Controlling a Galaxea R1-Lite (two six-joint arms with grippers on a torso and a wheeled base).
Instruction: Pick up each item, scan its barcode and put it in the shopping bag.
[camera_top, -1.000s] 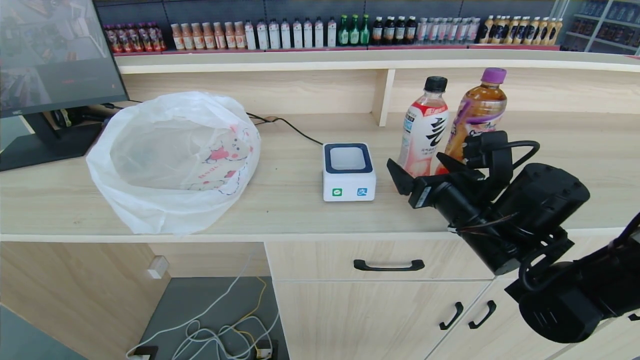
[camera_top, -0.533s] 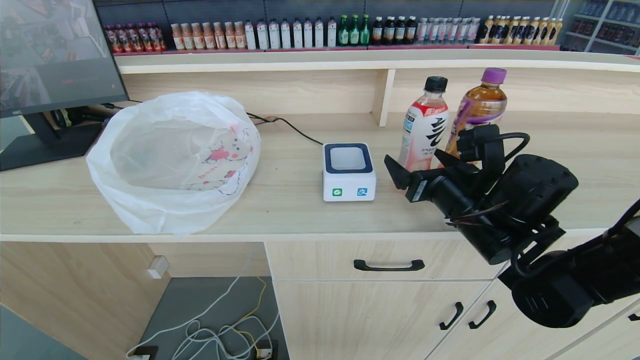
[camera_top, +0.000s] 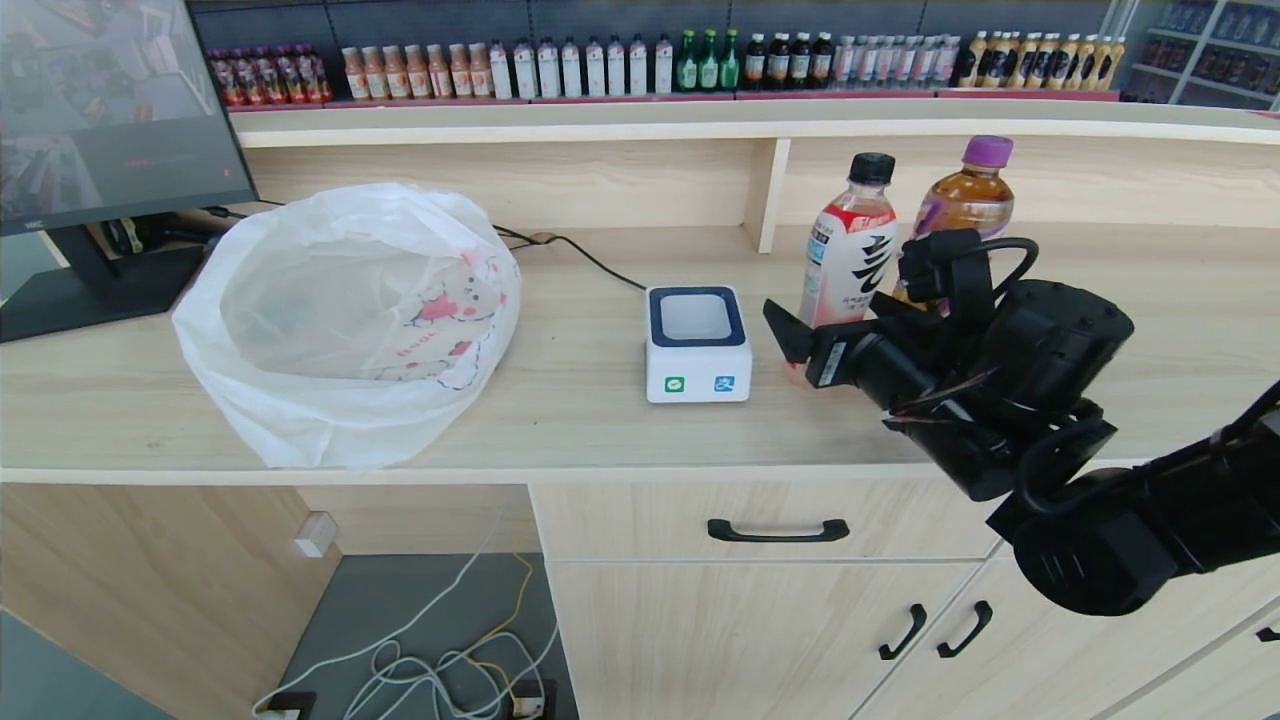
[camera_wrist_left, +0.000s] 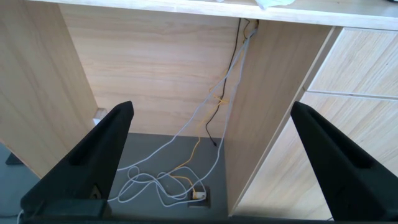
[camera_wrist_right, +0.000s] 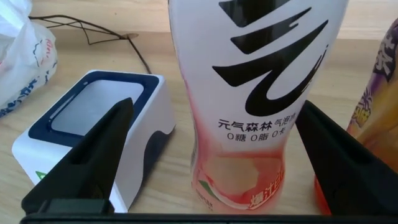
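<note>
my right gripper (camera_top: 835, 318) hangs low over the counter (camera_top: 560, 430), jaws spread wide and gripping nothing. the pink-labelled bottle (camera_top: 848, 250) stands upright directly ahead of them. seen from the wrist, that bottle (camera_wrist_right: 249, 81) stands in the gap between my two fingers (camera_wrist_right: 87, 168), and neither touches it. the brown tea bottle (camera_top: 968, 200) with the purple cap stands just beside it on the right, partly behind my wrist. the white scanner (camera_top: 697, 342) sits window up just left of my near finger, crowding that side. its black cable (camera_top: 580, 255) trails toward the back wall. the shopping bag (camera_top: 350, 320) sits open well to the left, near the counter's front edge, with bare wood between it and the scanner. a monitor (camera_top: 100, 110) stands at the far left. my left gripper (camera_wrist_left: 212, 106) hangs at about counter level, jaws released, facing the open bay under the counter where loose wires (camera_wrist_left: 168, 186) lie on the floor.
</note>
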